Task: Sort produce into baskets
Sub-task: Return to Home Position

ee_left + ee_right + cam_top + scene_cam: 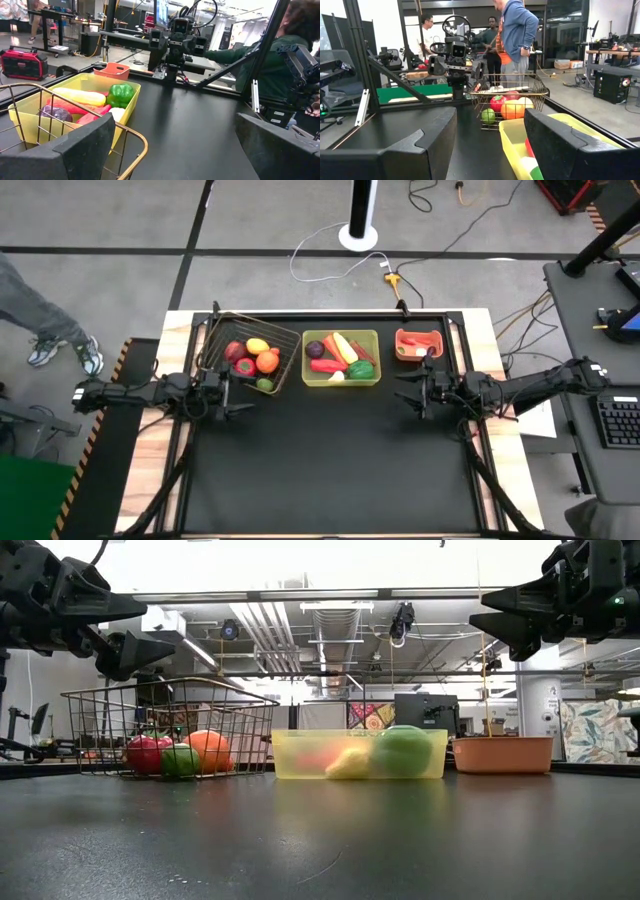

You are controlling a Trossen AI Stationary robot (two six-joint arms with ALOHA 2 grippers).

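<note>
The left end effector [238,393] hangs clear of the tabletop [330,470], fingers spread wide, nothing held. The right end effector [408,393] is at similar height, fingers likewise wide apart, empty. The two face each other, well apart.

The basket [290,340] sits just beside the left end effector, on its far-edge side. It holds an apple [236,351], lemon [257,346], orange [267,362] and lime [264,384].

The tray [305,372] lies between the two end effectors, set back toward the far edge. It holds a beet [315,349], carrot [334,345], corn [347,348] and pepper [360,368].

The bin [398,346] sits just beside the right end effector, far-edge side. Its contents are reddish and cannot be identified.
</note>
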